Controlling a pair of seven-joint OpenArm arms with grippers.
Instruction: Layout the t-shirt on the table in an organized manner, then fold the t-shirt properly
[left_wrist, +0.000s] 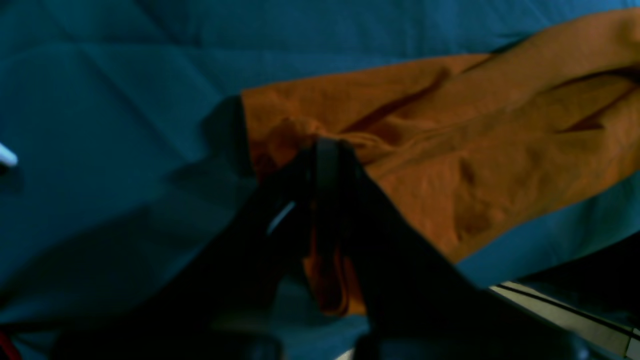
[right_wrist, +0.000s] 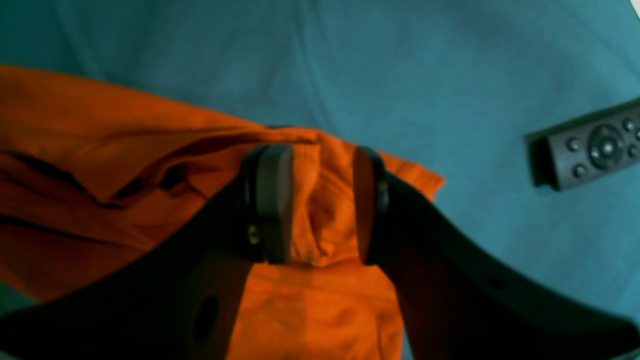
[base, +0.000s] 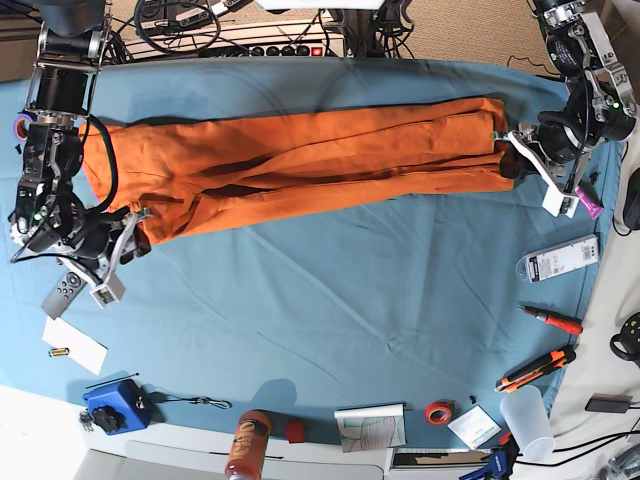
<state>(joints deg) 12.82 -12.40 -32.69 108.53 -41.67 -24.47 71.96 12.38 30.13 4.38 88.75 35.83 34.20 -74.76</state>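
The orange t-shirt (base: 300, 160) lies stretched in a long wrinkled band across the far half of the teal table (base: 320, 300). At its right end in the base view, my left gripper (base: 510, 138) is shut on a pinch of the cloth. In the left wrist view the dark fingers (left_wrist: 327, 150) meet on the t-shirt (left_wrist: 475, 150), and a fold hangs below them. At the left end my right gripper (base: 138, 228) stands open. The right wrist view shows its jaws (right_wrist: 320, 205) apart, with a loose bunch of the t-shirt (right_wrist: 100, 150) between the pads.
A grey remote (right_wrist: 590, 150) lies just beside the right gripper, also in the base view as the remote (base: 65, 292). White paper (base: 75, 345), a blue box (base: 115, 400) and an orange bottle (base: 245, 440) sit along the near edge. A screwdriver (base: 550, 320), cutter (base: 535, 370) and plastic cup (base: 525, 420) lie at the right.
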